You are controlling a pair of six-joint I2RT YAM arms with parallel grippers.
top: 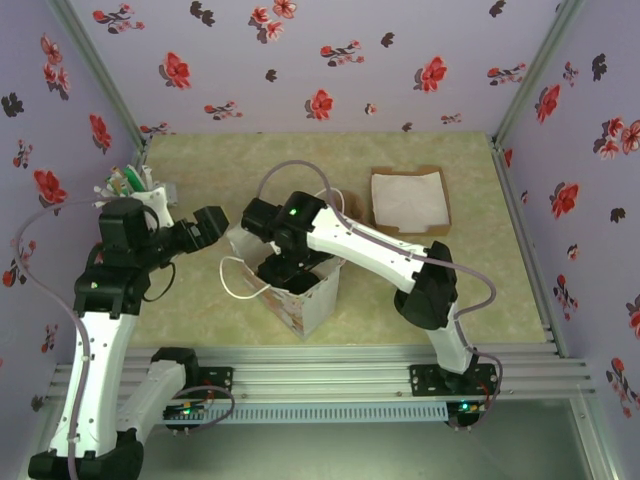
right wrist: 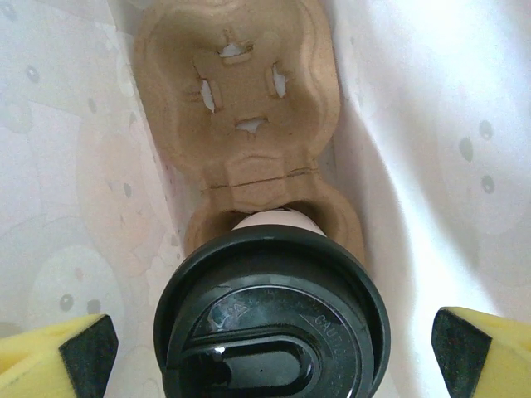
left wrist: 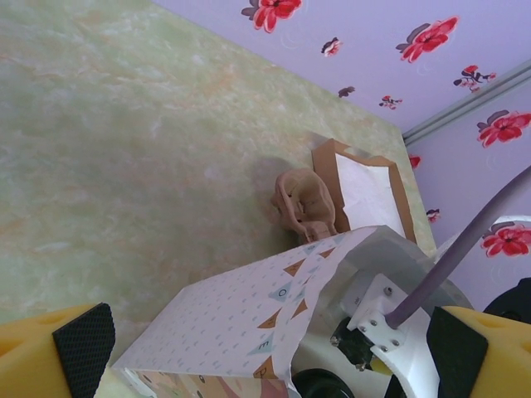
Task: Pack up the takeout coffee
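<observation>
The takeout coffee [right wrist: 274,323], a cup under a round black lid, stands in the near socket of a brown pulp carrier [right wrist: 241,91] at the bottom of the white paper bag [top: 305,300]. My right gripper [right wrist: 274,348] is down inside the bag and open. Its yellow fingers [right wrist: 75,356] stand wide on either side of the lid, apart from it. From above, the right gripper [top: 285,268] is sunk into the bag's mouth. My left gripper [top: 210,228] is open beside the bag's left rim, and the bag's patterned wall [left wrist: 241,315] lies beyond its fingertips [left wrist: 79,340] untouched.
A cardboard tray [top: 440,215] lined with white paper lies at the back right. A tan moulded piece [left wrist: 303,203] sits on the table just beyond the bag. Small items [top: 130,185] are bunched at the back left corner. Flowered walls close in three sides.
</observation>
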